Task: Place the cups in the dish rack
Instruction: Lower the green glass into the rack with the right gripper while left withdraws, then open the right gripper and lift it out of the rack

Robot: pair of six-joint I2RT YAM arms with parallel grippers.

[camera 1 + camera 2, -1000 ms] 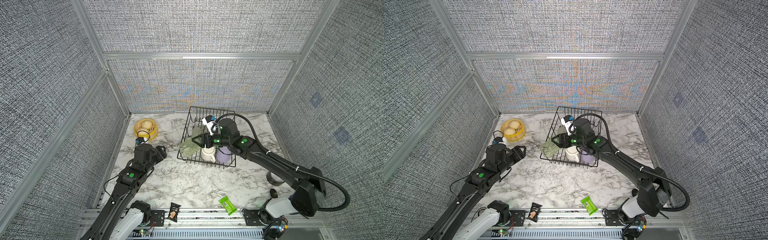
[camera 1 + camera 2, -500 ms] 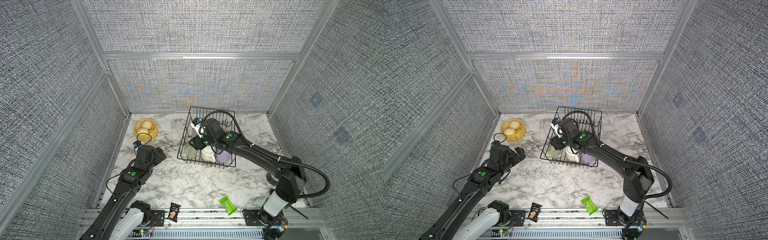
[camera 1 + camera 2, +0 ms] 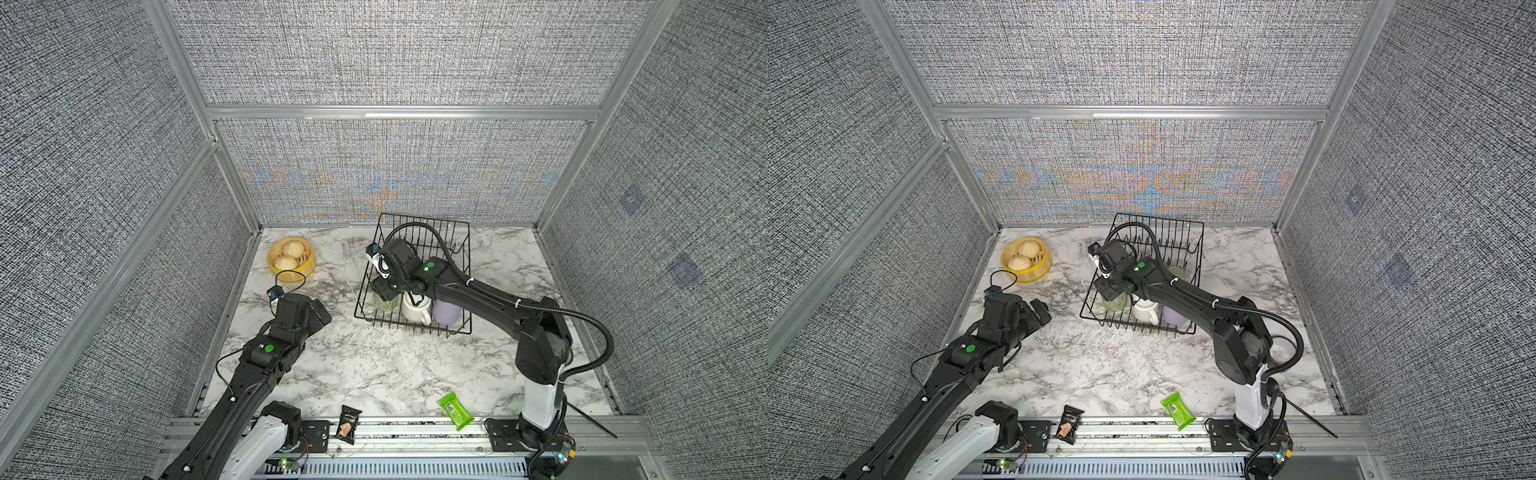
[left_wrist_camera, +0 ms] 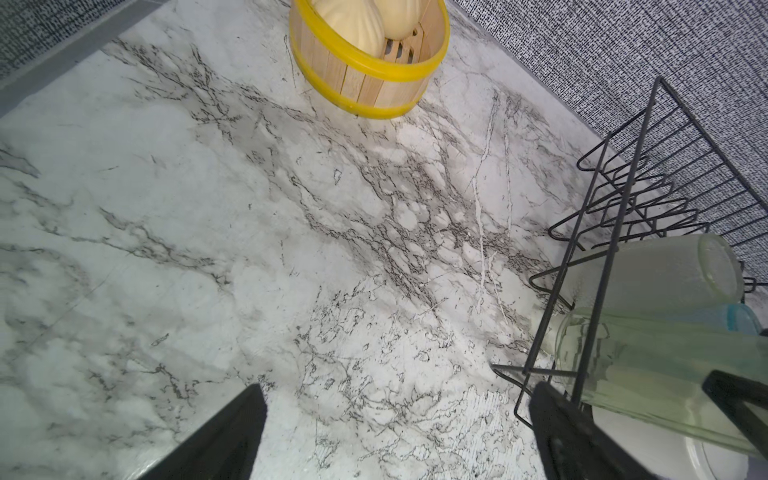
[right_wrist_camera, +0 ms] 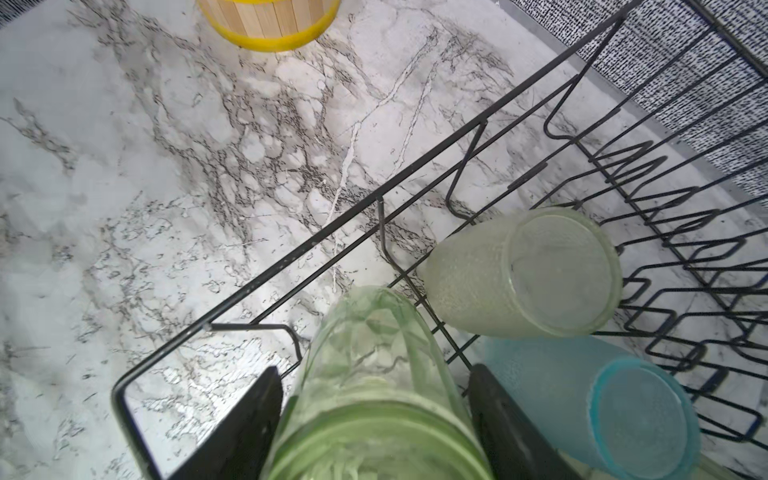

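Right gripper (image 5: 376,399) shifted leftward in dish rack (image 5: 457,135), clamping green tumbler (image 5: 365,332) (left gripper (image 4: 399,388) spread)

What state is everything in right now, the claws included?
Right gripper: shut on clear green tumbler, inside dish rack.
Left gripper: open, empty, over the table.
Frosted cup: in rack, tilted, base up.
Teal cup: in rack, tilted, base up.
White mug: in rack.
Lavender cup: in rack.
Steamer basket: uncovered, two buns inside.
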